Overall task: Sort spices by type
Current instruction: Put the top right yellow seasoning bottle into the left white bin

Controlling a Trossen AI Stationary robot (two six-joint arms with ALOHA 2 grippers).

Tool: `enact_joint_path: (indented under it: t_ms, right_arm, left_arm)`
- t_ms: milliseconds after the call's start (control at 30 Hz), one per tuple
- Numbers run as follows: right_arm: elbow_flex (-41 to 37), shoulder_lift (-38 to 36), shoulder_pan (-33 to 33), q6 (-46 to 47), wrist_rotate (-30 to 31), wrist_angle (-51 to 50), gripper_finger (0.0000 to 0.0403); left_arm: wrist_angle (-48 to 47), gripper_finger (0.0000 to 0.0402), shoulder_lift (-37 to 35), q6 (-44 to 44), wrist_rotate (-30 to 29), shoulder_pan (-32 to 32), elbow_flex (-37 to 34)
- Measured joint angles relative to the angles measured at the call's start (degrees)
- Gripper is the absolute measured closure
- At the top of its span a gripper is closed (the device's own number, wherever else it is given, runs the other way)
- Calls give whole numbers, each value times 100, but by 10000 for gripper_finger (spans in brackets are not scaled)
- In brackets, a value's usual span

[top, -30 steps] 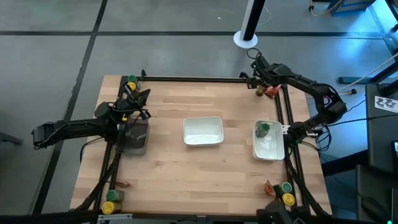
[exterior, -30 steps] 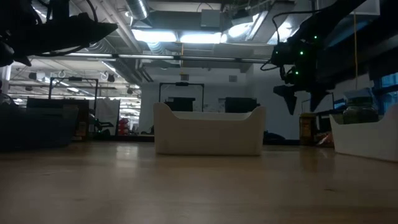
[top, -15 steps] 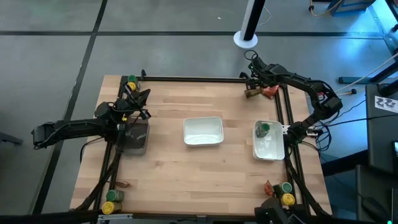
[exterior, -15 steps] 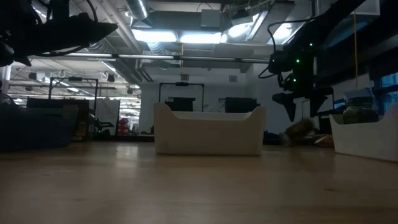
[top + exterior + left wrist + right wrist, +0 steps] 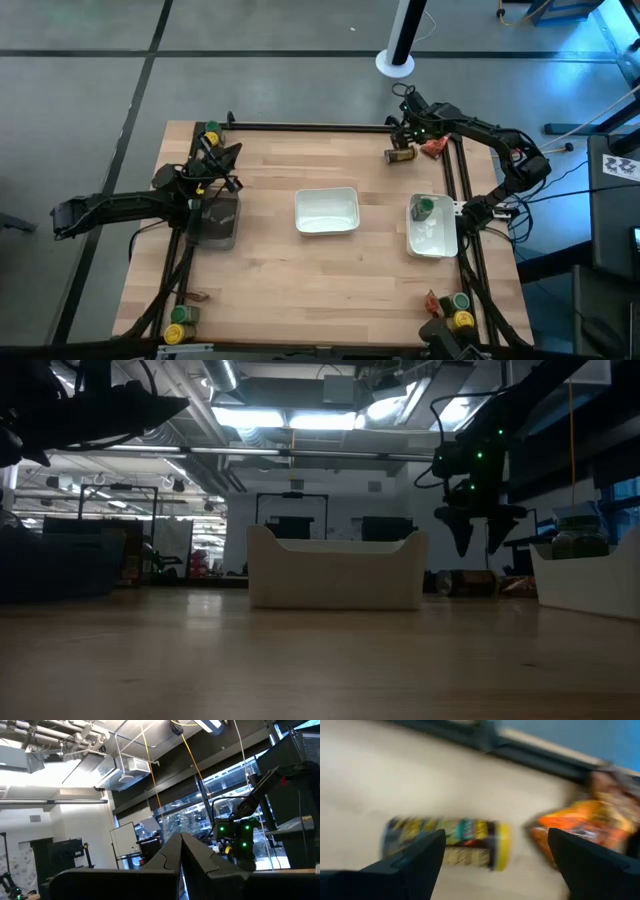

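A spice jar with a yellow lid (image 5: 447, 844) lies on its side on the table near the far right corner (image 5: 400, 155). A red-orange packet (image 5: 580, 827) lies just right of it (image 5: 432, 147). My right gripper (image 5: 408, 131) hangs open above the jar, pointing steeply down, its fingers (image 5: 415, 862) on either side of the jar without touching it; the low view shows its tips (image 5: 478, 545) clear above the jar (image 5: 470, 582). A green-lidded jar (image 5: 424, 208) stands in the right white tray (image 5: 432, 240). My left gripper (image 5: 222, 158) waits shut above the grey bin (image 5: 215, 222).
An empty white tray (image 5: 327, 211) stands mid-table. More spices sit at the corners: a green-lidded jar (image 5: 210, 132) far left, jars (image 5: 180, 320) and a packet (image 5: 197, 297) near left, jars (image 5: 458, 310) and a packet (image 5: 432, 300) near right. A black frame rail (image 5: 310, 125) runs along the far edge.
The yellow-lidded jar, upright by the far right corner a second ago, has tipped over and now lies on its side a little farther toward the table's left. My right gripper has rolled about its own axis and sunk slightly above it, staying open.
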Motion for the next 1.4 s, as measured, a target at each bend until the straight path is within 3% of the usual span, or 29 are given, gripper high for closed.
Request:
enact_joint_path:
  t_ms: [200,633,1233,1400]
  right_arm:
    - [0,-1,5,-1417,-858,-399,55]
    - [2,246,294,-3389,-599,84,55]
    - [12,1412,754,-3990,159,191,55]
    - [28,1473,756,-3984,141,165,92]
  left_arm:
    - [0,400,0,1,2,0,0]
    - [0,400,-1,1,1,0,0]
    - [0,400,-2,8,0,0,0]
    - [0,400,-2,125,1,0,0]
